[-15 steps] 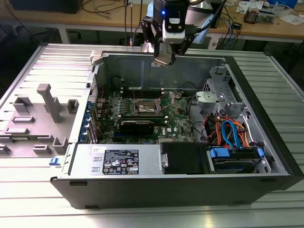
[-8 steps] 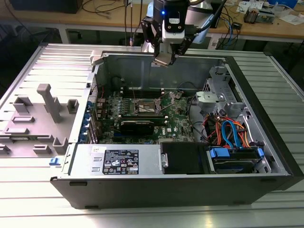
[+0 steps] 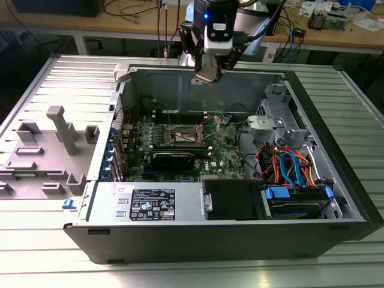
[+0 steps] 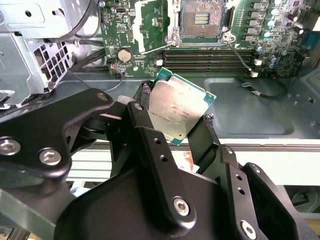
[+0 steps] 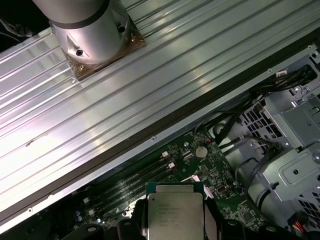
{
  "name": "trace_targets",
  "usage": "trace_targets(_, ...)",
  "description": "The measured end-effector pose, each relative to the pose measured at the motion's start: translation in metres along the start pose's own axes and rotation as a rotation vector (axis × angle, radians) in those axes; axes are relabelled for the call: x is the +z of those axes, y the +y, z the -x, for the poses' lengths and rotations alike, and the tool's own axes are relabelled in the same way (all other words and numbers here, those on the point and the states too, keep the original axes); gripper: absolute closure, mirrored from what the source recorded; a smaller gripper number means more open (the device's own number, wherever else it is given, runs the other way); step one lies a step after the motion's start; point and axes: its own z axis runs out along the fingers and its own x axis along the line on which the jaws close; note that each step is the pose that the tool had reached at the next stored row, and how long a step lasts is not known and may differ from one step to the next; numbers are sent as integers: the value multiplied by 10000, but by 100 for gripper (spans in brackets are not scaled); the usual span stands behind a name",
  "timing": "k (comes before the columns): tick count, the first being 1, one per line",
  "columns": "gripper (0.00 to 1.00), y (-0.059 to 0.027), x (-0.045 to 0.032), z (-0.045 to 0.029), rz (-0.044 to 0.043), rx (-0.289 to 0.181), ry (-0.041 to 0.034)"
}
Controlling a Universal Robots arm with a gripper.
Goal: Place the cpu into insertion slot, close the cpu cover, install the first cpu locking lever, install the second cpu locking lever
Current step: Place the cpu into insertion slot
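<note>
Fingers (image 4: 205, 135) clamp the cpu (image 4: 179, 107) by two opposite edges, and it sits tilted between them. The chip is a flat square with a dull silver-grey printed top and a green edge showing. Gripper (image 3: 207, 72) hangs at the upper middle of the exterior view, over the rear wall of the open computer case (image 3: 336, 180), well above the board. Farther off, the insertion slot (image 4: 201, 19) on the green motherboard (image 4: 150, 25) is open, dark contact field bare, no chip in it. Thin locking levers (image 4: 156, 48) look swung loose beside it. Judgement: step one underway; seating, cover and both levers all left. Cover position can't be told. Case sits on the ribbed metal desk (image 3: 180, 273).
</note>
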Motion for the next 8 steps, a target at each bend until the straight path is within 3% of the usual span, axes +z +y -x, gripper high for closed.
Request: trace_targets(8,45,-1,8,0,10,179,-32)
